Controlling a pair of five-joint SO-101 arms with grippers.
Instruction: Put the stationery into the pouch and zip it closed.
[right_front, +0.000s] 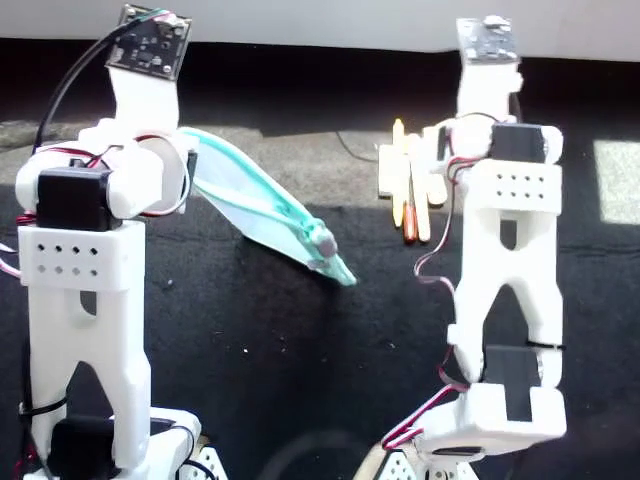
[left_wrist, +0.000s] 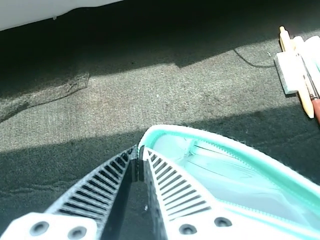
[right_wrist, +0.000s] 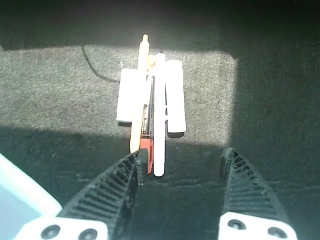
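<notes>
High view: the pouch (right_front: 265, 205) is a soft, see-through sleeve with a teal edge. It hangs tilted from the left arm (right_front: 80, 250), with a small grey slider (right_front: 323, 240) near its low end. The arm's white plastic body hides where the pouch is gripped, and it is unclear whether its low corner touches the black felt-like mat (right_front: 300, 340). The stationery (right_front: 410, 185) lies on the mat well apart from the pouch, in a sunlit patch. It is a tight bundle of slim sticks and flat white blocks. The right arm (right_front: 510, 220) covers the side of it away from the pouch. A thin dark cable (right_front: 350, 150) lies between pouch and bundle.

Left wrist view: the left gripper (left_wrist: 138, 150) has ribbed grey fingers, clenched on the pouch's rounded rim. Zipper teeth run along the teal band, and the film inside is creased. The picture's edge cuts off most of the pouch.

Right wrist view: the right gripper (right_wrist: 184, 155) hangs over the mat just short of the bundle, jaws spread wide with nothing between them. The bundle shows a yellow-orange push-button pen, a white tube, two flat white blocks and a red-brown piece partly hidden behind one finger. A pale corner of the pouch is cut off at the edge.
</notes>
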